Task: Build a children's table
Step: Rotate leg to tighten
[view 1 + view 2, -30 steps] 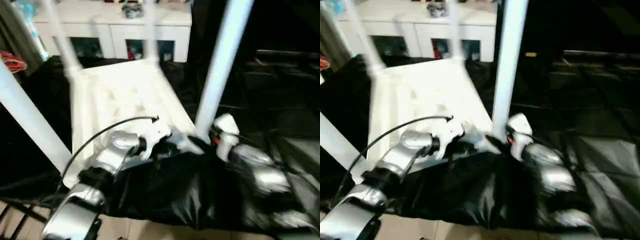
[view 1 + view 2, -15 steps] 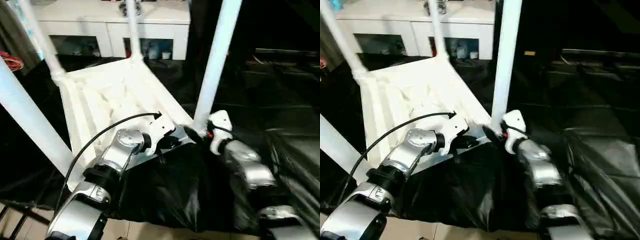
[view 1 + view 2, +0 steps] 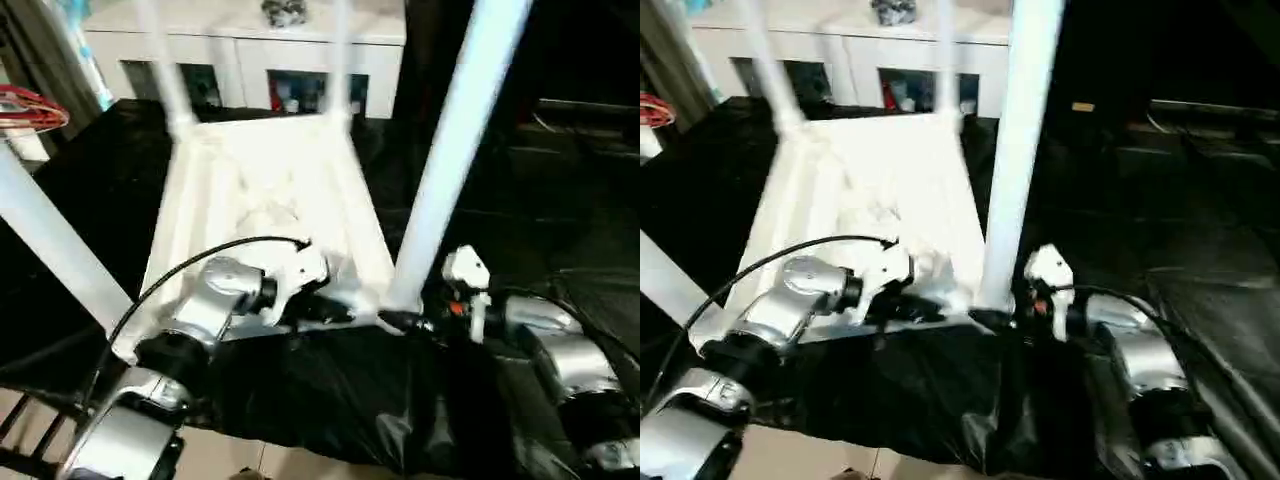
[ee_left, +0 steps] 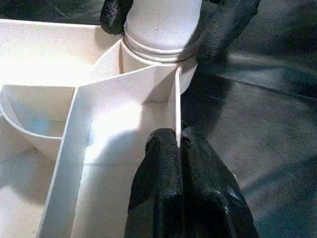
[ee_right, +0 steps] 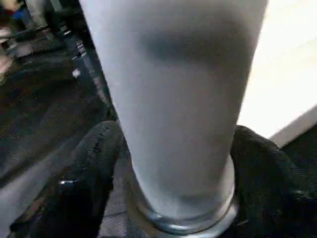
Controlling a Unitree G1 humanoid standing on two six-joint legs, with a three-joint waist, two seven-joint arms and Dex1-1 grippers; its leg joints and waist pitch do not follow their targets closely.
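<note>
Lying upside down on a black sheet, the children's table fills the middle of the left eye view, ribbed underside up, four legs rising from its corners. The left hand sits at the near edge of the tabletop, and at its three o'clock the right hand meets the base of the near right leg. A white cabinet stands at twelve o'clock behind the table. In the left wrist view, the left hand is pressed together, pinching a thin upright rib of the underside, with the corner socket just beyond at twelve o'clock. In the right wrist view, the right hand is spread, one black finger on each side of the leg's base.
</note>
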